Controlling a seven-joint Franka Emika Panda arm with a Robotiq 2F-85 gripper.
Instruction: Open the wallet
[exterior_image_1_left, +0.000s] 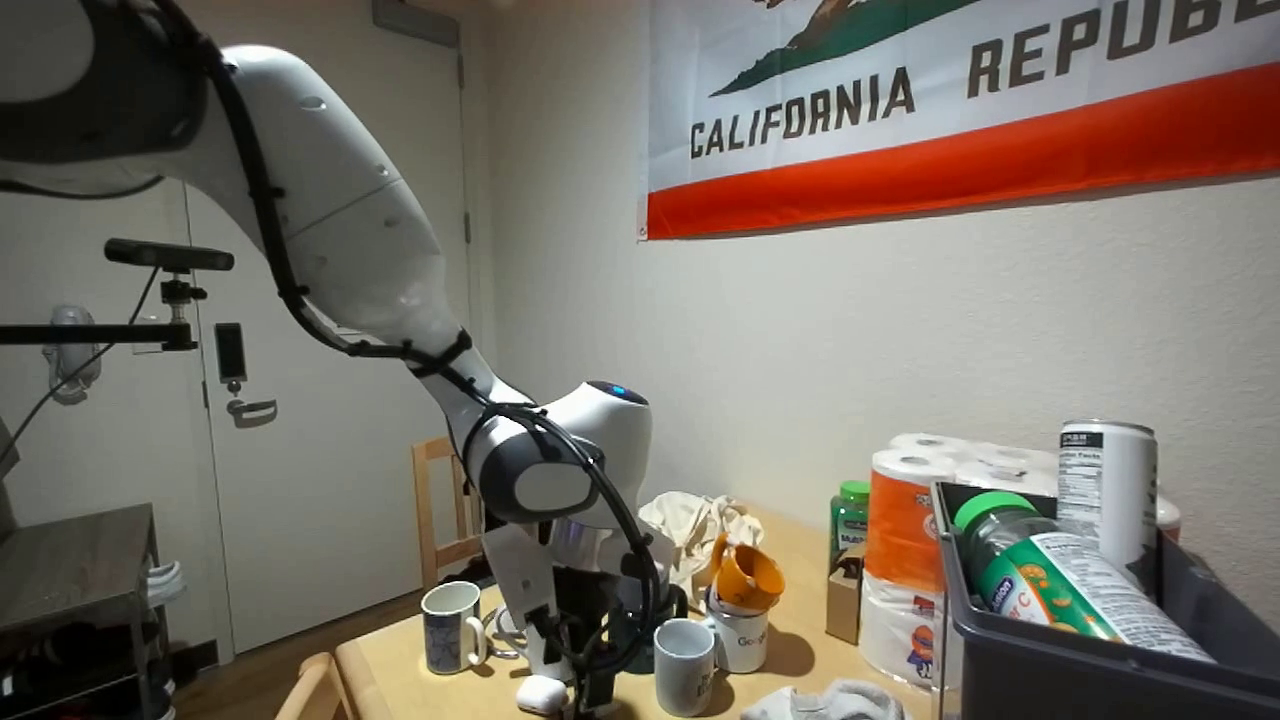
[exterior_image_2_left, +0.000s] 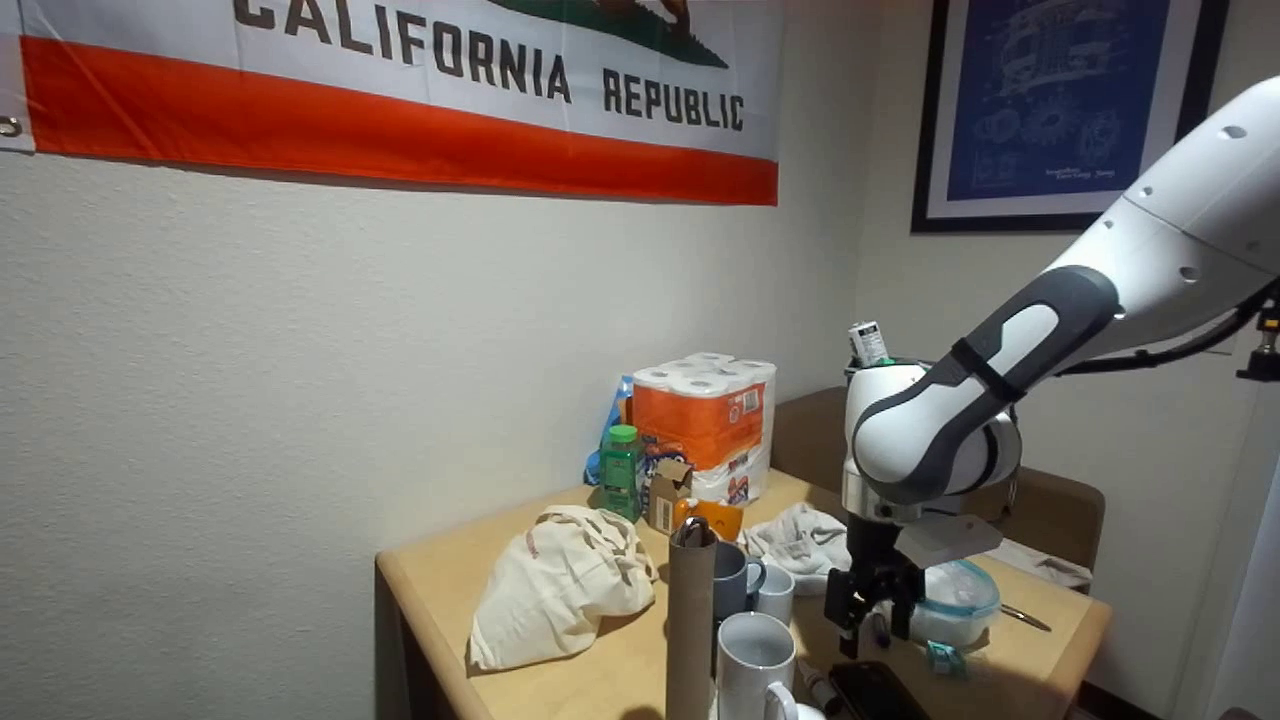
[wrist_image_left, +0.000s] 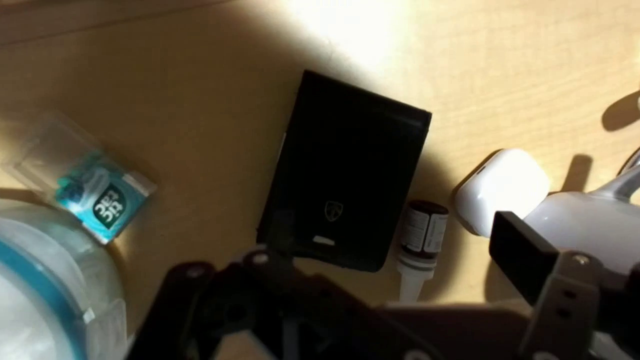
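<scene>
The black wallet (wrist_image_left: 345, 170) lies flat and closed on the wooden table in the wrist view. A small shield logo and a small white slot show near its lower edge. In an exterior view the wallet (exterior_image_2_left: 876, 690) lies below and in front of the gripper. My gripper (wrist_image_left: 392, 225) is open, with one finger over the wallet's lower left corner and the other out to the right, past the small bottle. Nothing is held between the fingers. The gripper also shows in an exterior view (exterior_image_2_left: 877, 632), above the table. I cannot make out the wallet clearly in the remaining view.
A small bottle (wrist_image_left: 424, 232) with a white nozzle stands close to the wallet's right side. A white earbud case (wrist_image_left: 502, 190) and mugs (exterior_image_1_left: 685, 665) are beyond it. A tic tac box (wrist_image_left: 107, 200) and a teal-rimmed container (wrist_image_left: 45, 270) are left. A cardboard tube (exterior_image_2_left: 690, 620) stands upright.
</scene>
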